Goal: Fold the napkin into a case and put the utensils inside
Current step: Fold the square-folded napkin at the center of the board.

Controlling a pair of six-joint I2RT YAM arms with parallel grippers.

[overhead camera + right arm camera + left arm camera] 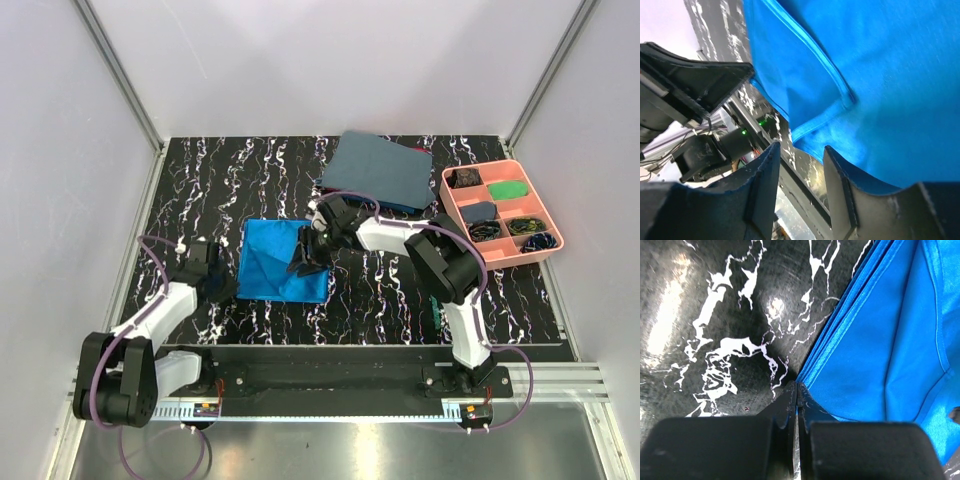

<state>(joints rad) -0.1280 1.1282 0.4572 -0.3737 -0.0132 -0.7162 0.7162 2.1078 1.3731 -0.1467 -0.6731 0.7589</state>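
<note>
The bright blue napkin lies flat on the black marbled table, partly folded, with diagonal creases across it. No narrow case shape shows. My left gripper sits low at the napkin's near left corner. In the left wrist view that gripper is shut, with a sliver of the napkin pinched between its tips. My right gripper hovers over the napkin's right part. In the right wrist view it stands open, nothing between its fingers, by a folded edge of the napkin. A thin green sliver beside the right arm may be one of the utensils; the rest are hidden.
A larger dull grey-blue cloth lies at the back, just behind the right arm. A pink compartment tray with small items stands at the back right. White walls enclose the table on three sides; the arms' base rail runs along the near edge.
</note>
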